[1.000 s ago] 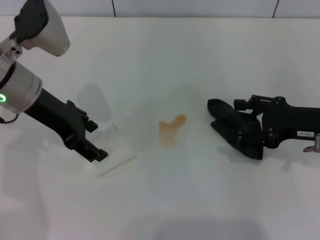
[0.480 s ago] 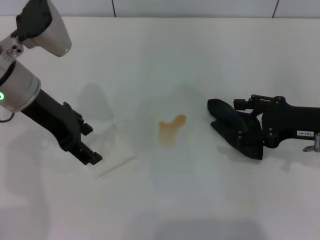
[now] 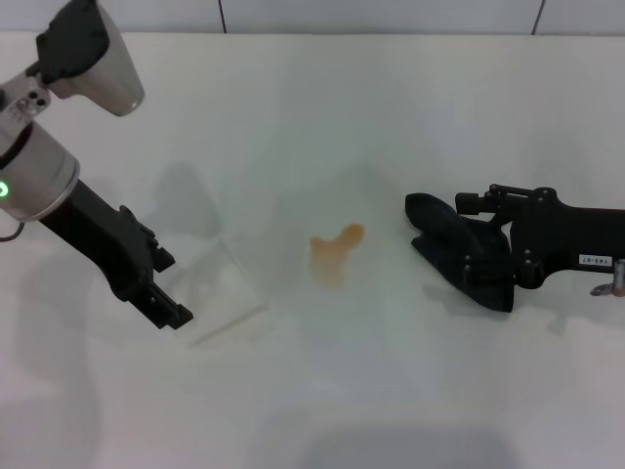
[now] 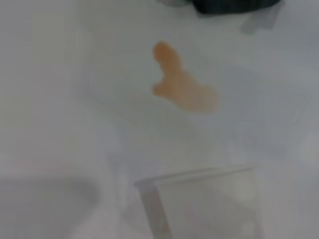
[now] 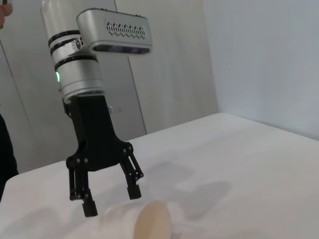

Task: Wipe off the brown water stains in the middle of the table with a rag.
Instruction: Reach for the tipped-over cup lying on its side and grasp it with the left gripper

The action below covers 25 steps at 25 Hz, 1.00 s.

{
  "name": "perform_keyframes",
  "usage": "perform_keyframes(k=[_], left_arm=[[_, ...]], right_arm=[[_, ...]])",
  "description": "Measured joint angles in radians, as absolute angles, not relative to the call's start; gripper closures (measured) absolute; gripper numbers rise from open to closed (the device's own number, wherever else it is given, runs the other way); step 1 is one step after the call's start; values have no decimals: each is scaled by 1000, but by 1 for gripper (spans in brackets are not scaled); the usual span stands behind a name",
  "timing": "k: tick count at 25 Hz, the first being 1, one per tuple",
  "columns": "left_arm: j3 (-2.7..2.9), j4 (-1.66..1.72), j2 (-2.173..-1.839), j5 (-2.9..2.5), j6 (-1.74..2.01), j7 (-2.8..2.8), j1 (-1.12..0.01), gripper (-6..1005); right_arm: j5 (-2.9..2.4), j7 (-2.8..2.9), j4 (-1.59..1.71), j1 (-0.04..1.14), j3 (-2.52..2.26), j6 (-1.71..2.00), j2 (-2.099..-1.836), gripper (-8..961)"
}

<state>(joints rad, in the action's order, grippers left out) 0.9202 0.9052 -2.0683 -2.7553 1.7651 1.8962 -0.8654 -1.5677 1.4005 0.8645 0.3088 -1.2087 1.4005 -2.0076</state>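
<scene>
The brown water stains (image 3: 335,248) lie as one orange-brown blotch in the middle of the white table (image 3: 391,98); they also show in the left wrist view (image 4: 182,88). My right gripper (image 3: 451,246) is raised above the table to the right of the stain, shut on the black rag (image 3: 430,215), about a hand's width from the blotch. My left gripper (image 3: 174,315) is open and empty on the left, just clear of a clear plastic cup (image 3: 223,289). The right wrist view shows its fingers (image 5: 88,206) spread apart.
The clear plastic cup lies on its side between my left gripper and the stain, also visible in the left wrist view (image 4: 204,204) and the right wrist view (image 5: 144,221). A wall runs along the table's far edge.
My left gripper has drawn back to the left, away from the cup it was touching. The cup stays on its side. The right arm, rag and stain have not moved.
</scene>
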Motion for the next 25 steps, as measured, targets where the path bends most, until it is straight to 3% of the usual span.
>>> perform_keyframes(k=[25], left_arm=[[959,799,-2077,-2671,1646,1872,-889,151]], right_arm=[[-1568,1398,862,306,-1209,1407,-2008,113]])
